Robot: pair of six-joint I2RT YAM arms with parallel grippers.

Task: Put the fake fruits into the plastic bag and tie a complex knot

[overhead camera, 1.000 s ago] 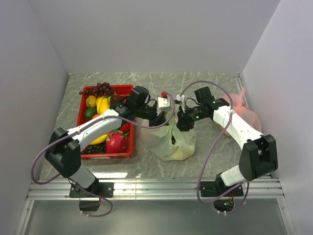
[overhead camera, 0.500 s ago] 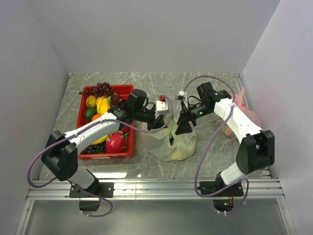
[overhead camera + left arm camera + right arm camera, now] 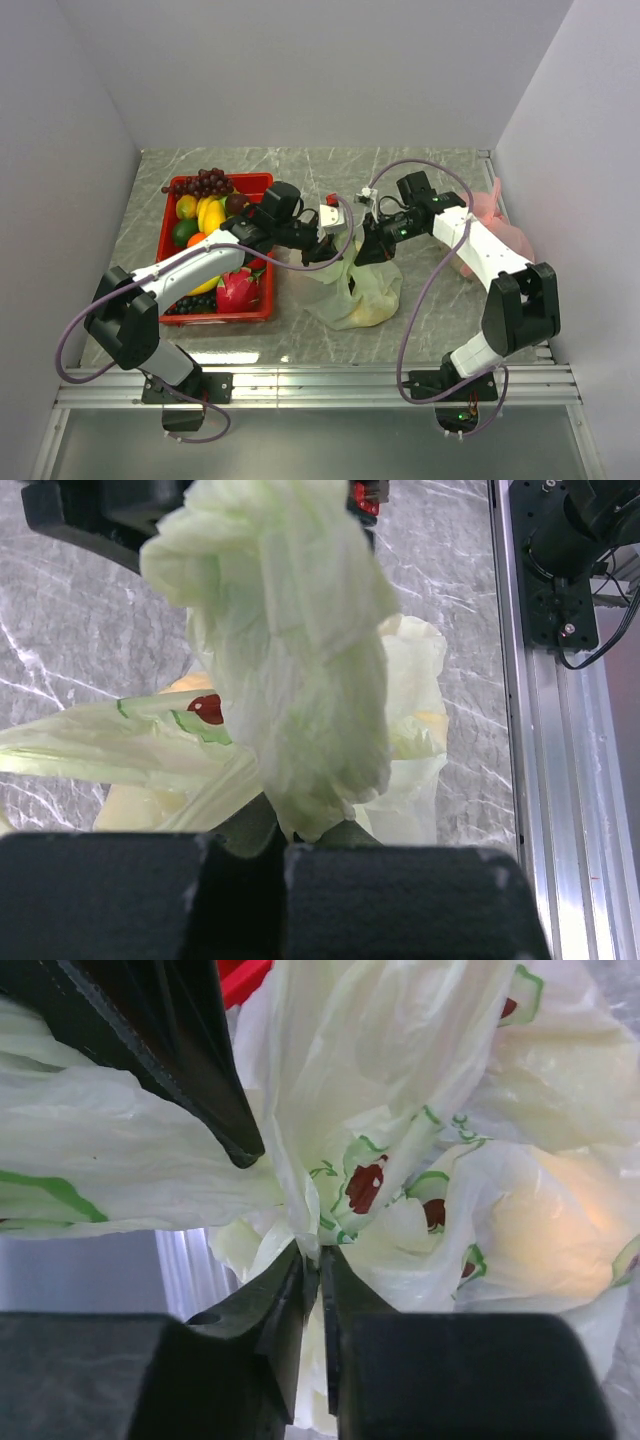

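Clamped on plastic bag (image 3: 300, 660) with left gripper (image 3: 277, 842), pinched likewise with right gripper (image 3: 318, 1265). Bring hands closer, open left gripper.

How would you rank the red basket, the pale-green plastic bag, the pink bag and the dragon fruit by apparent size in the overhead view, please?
1. red basket
2. pale-green plastic bag
3. pink bag, unsure against the green one, since the right arm covers part of it
4. dragon fruit
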